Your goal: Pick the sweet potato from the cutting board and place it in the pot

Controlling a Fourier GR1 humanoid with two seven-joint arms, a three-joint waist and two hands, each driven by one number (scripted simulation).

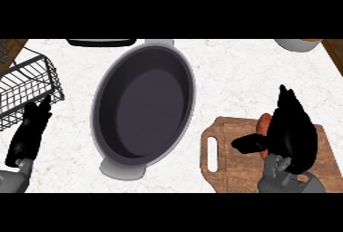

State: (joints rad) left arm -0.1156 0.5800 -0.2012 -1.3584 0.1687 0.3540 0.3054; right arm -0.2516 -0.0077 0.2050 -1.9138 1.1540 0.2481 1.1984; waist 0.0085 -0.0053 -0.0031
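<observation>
With the right hand (292, 131) lying over the sweet potato (264, 122) on the cutting board (231, 172), thumb beside it, whether the fingers have closed I cannot tell; secure the grasp before lifting toward the pot (144, 104).

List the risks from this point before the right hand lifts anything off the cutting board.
1. The black right hand covers most of the orange sweet potato, so its hold cannot be checked; the potato might slip on lifting.
2. The sweet potato lies near the brown wooden cutting board's far edge and could roll onto the counter.
3. Carrying it across, the hand may clip the dark oval pot's grey rim.
</observation>
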